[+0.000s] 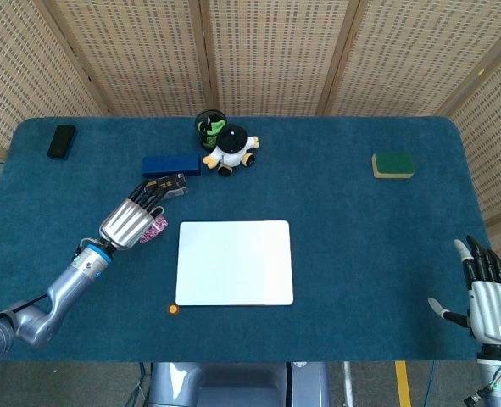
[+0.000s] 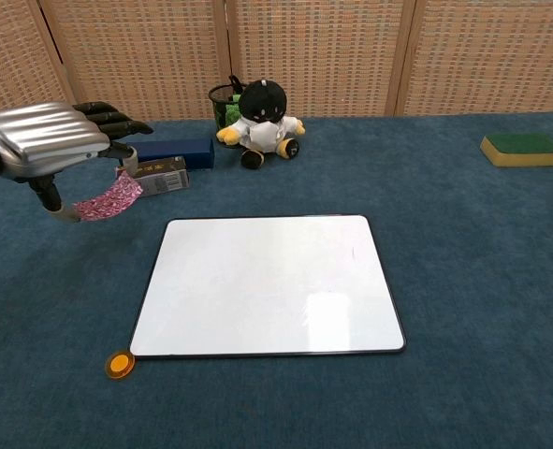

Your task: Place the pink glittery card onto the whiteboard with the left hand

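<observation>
A: Two hands on record. Left hand (image 2: 47, 145), upper left of the chest view: holds the pink glittery card (image 2: 109, 198) beneath its fingers, clear of the blue table (image 2: 472, 243), just left of the whiteboard (image 2: 267, 285).

B: Right hand (image 1: 487, 301)?

A: Lower right of the head view, fingers spread, holding nothing.

B: Other items?

A: Plush penguin (image 2: 260, 117), navy box (image 2: 173, 151) and grey box (image 2: 156, 177), upper centre; green sponge (image 2: 519, 148), upper right; orange disc (image 2: 119, 364), lower left.

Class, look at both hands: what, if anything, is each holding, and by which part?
The left hand holds the pink glittery card by its opposite ends, pinched under the fingers, lifted off the table. The right hand holds nothing, fingers apart.
</observation>
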{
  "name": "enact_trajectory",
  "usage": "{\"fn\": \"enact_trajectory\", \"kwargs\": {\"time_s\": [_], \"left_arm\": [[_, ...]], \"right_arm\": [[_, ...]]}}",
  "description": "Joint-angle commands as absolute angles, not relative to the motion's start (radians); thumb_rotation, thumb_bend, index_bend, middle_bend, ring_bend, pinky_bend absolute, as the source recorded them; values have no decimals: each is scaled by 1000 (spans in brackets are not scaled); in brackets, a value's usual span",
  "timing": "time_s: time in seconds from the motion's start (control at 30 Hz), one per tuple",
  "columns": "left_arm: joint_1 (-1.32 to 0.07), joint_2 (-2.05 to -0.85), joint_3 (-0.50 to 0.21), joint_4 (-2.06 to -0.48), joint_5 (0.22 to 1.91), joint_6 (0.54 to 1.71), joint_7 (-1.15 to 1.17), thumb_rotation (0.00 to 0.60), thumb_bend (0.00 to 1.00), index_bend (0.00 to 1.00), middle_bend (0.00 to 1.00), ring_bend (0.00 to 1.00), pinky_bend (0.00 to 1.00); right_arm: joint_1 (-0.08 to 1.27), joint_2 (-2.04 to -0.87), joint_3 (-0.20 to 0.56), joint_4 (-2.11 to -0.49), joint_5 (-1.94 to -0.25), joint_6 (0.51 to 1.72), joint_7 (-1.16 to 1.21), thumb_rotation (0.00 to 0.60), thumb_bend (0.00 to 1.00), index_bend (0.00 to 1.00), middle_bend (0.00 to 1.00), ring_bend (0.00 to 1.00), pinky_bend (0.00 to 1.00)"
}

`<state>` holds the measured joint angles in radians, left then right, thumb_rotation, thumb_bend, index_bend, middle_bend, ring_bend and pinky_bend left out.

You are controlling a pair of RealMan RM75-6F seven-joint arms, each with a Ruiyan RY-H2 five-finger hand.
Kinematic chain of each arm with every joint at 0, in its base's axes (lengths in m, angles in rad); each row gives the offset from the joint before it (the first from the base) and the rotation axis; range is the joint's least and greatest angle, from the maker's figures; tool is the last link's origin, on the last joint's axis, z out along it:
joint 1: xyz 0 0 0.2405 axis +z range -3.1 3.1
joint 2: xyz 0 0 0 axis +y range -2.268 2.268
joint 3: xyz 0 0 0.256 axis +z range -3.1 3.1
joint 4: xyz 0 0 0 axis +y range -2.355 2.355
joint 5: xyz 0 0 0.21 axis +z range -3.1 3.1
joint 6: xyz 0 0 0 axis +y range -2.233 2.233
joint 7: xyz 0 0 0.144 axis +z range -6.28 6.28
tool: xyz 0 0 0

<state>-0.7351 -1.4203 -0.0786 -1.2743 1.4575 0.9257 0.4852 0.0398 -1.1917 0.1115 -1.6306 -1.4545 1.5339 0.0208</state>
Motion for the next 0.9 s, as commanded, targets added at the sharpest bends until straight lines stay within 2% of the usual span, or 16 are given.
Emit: {"fn": "enact_trajectory", "kwargs": {"time_s": [0.03, 0.27, 0.77, 0.83, 0.9], "left_arm": [[-752, -1403, -101, -1394, 1437, 933, 555, 600, 0, 313, 0, 0, 0], [-780, -1471, -109, -1492, 1370, 901, 660, 600, 0, 313, 0, 0, 0], [-850, -1643, -107, -1395, 1282, 834, 733, 600, 0, 313, 0, 0, 0], [-852, -1650, -105, -1389, 1274, 834, 741, 600, 0, 273, 0, 0, 0], [-852, -1652, -104, -1389, 1268, 835, 744, 600, 0, 138, 0, 0, 0]], "right_arm": [[40, -1191, 111, -1631, -1454, 1533, 21, 600, 0, 0, 0, 0, 0], [41, -1189, 111, -1631, -1453, 1530, 25, 600, 0, 0, 0, 0, 0], [44, -1183, 112, -1634, -1443, 1517, 33, 600, 0, 0, 0, 0, 0], [44, -1182, 112, -1633, -1443, 1516, 35, 600, 0, 0, 0, 0, 0], [44, -1181, 112, -1634, -1443, 1514, 37, 600, 0, 0, 0, 0, 0]]}}
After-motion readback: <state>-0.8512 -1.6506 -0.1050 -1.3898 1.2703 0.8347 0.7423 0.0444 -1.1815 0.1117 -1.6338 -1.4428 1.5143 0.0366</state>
